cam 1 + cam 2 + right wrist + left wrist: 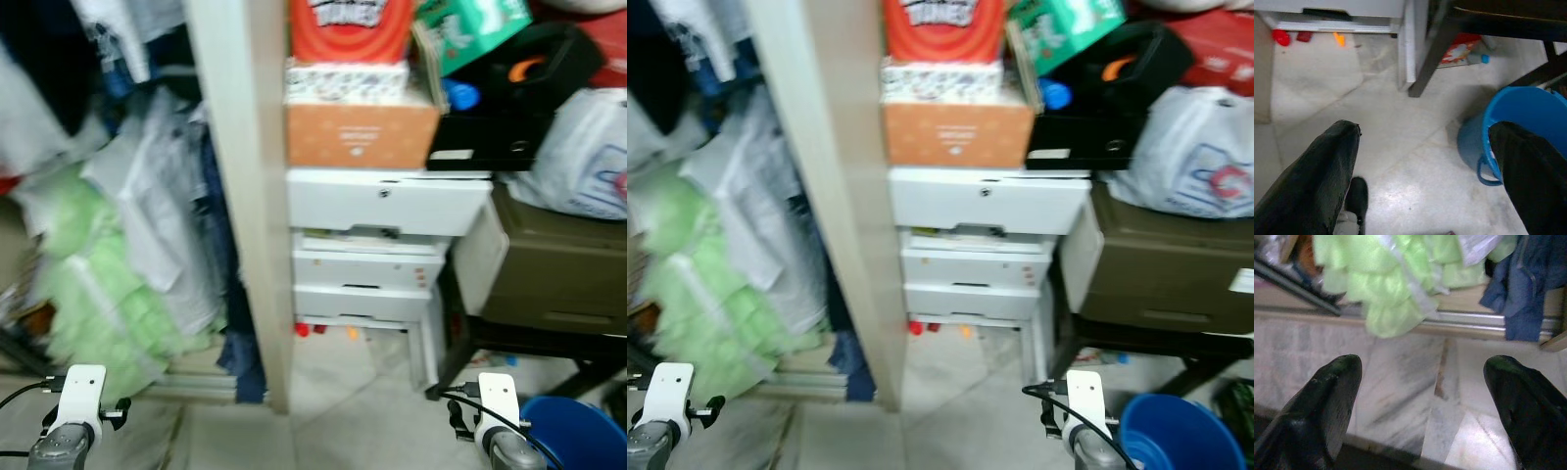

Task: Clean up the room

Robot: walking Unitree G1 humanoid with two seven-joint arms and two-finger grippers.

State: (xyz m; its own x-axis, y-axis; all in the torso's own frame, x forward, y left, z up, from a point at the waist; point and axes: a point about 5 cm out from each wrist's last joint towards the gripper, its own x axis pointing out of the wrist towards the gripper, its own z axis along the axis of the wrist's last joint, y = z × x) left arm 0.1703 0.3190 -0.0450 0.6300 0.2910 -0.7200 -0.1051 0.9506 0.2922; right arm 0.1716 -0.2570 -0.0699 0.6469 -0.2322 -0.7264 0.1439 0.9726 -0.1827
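My left gripper is open and empty above pale marble floor, near a closet's sliding-door track. A fluffy light-green garment and a dark blue garment hang down to that track. My right gripper is also open and empty, low over the floor, with a blue bucket just beside one finger. Small red pieces and an orange piece lie on the floor under a white drawer unit. A red-and-white packet lies under a dark stand.
A beige post separates the closet of hanging clothes from the drawer unit. Boxes, a black bag and a white plastic bag are piled above. An olive box sits on the dark stand.
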